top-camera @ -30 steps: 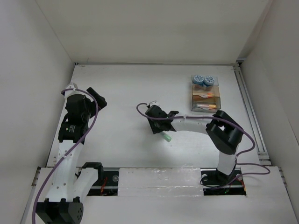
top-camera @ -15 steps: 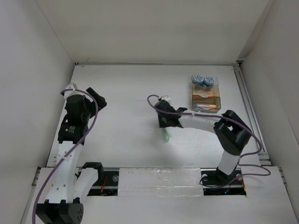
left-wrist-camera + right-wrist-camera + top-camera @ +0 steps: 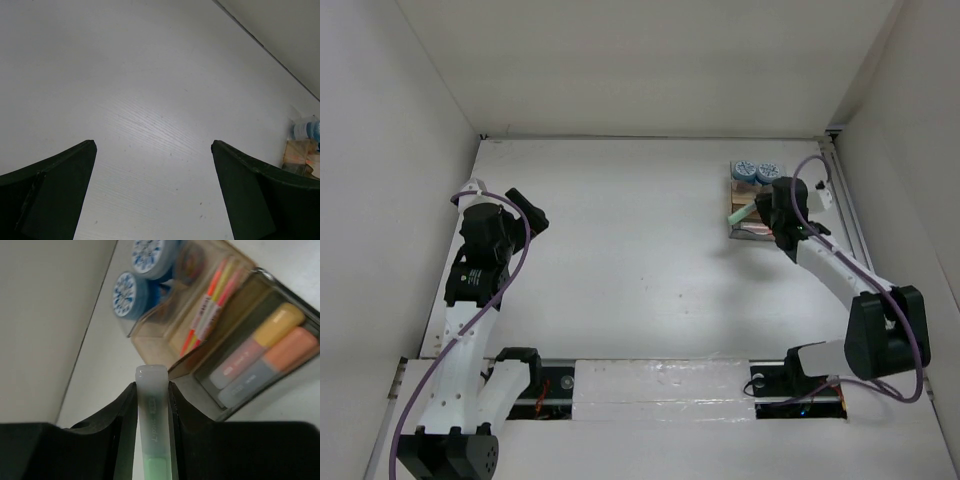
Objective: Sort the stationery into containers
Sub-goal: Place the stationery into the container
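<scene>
My right gripper [image 3: 760,212] is shut on a green marker [image 3: 152,415] with a frosted cap and holds it above the left edge of the clear organizer box [image 3: 758,236]; the marker also shows in the top view [image 3: 740,214]. In the right wrist view the box [image 3: 235,405] holds a yellow and an orange marker [image 3: 270,347] in its near compartment, slim orange and yellow pens [image 3: 210,310] in the middle one, and two blue-and-white tubs [image 3: 131,292] at the far end. My left gripper [image 3: 525,212] is open and empty at the table's left side.
The white table [image 3: 620,200] is walled on the left, back and right. A rail [image 3: 850,230] runs along the right edge beside the box. The box also shows far right in the left wrist view [image 3: 302,155].
My right gripper has lifted the green marker from the table's middle and carried it right and back, to above the organizer box. The left arm has not moved.
</scene>
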You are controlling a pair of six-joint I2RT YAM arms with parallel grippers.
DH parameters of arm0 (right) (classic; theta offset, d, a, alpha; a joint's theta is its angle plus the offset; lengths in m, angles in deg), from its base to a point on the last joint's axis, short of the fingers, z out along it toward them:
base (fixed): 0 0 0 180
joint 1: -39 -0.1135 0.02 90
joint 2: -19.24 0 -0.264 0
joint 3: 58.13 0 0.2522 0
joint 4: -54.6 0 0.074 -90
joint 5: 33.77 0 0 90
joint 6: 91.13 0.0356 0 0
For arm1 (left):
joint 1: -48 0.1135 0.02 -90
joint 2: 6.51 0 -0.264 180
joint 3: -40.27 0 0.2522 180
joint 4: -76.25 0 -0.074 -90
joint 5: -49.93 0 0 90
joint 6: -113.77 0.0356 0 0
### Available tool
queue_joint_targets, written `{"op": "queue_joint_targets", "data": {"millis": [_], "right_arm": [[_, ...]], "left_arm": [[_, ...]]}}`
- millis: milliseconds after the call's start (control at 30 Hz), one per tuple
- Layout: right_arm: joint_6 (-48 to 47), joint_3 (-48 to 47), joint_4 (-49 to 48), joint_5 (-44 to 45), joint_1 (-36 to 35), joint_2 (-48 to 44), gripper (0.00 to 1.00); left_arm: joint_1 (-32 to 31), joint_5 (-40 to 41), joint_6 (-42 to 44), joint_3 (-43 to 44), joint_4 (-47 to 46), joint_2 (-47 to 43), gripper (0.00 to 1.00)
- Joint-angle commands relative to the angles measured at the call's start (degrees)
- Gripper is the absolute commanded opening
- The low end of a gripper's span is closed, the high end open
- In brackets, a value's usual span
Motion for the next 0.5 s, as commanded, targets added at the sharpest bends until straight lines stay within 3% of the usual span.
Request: {"op": "queue_joint_targets", "data": {"millis": [0, 200, 467], "right_arm": [[21.1, 4.6, -2.7, 5.7, 1.2, -4.3, 0.0], [29.5, 8.0, -2.7, 9.9, 3.8, -7.5, 0.0], [32.8, 7.3, 0.2, 14.9, 6.0, -2.8, 0.0]], "left_arm": [[0.2, 0.7, 0.7, -0.3, -1.3, 0.0, 0.99], [0.2, 0.7, 0.7, -0.3, -1.3, 0.0, 0.99], [0.2, 0.2, 0.7, -0.3, -1.3, 0.0, 0.99]]}}
